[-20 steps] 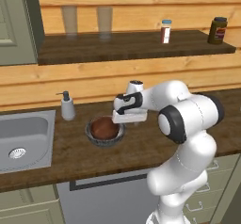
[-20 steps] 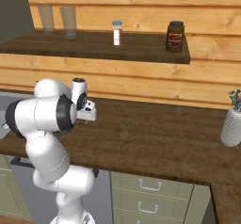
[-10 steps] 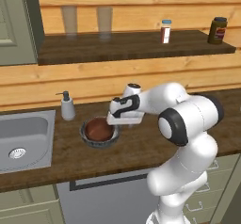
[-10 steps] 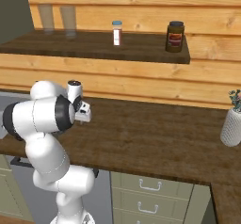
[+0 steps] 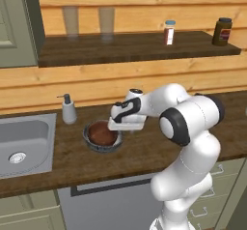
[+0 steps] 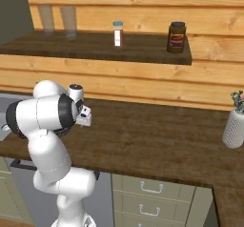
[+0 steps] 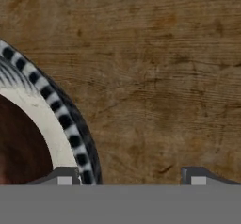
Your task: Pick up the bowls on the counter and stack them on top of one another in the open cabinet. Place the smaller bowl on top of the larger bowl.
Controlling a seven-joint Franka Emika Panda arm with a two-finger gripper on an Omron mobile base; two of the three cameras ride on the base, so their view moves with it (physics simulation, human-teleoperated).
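Beside tool: larger bowl rim.

A dark brown wood-grain surface runs along a plank wall, with a grey steel sink set into its left end. A white soap dispenser stands just beside the sink, and near it sits the larger bowl, ribbed and grey-blue, with the smaller bowl nested inside. At the far right end stands a pale vase. Above, the open cabinet shelf carries two glasses, a small white bottle and a dark jar.
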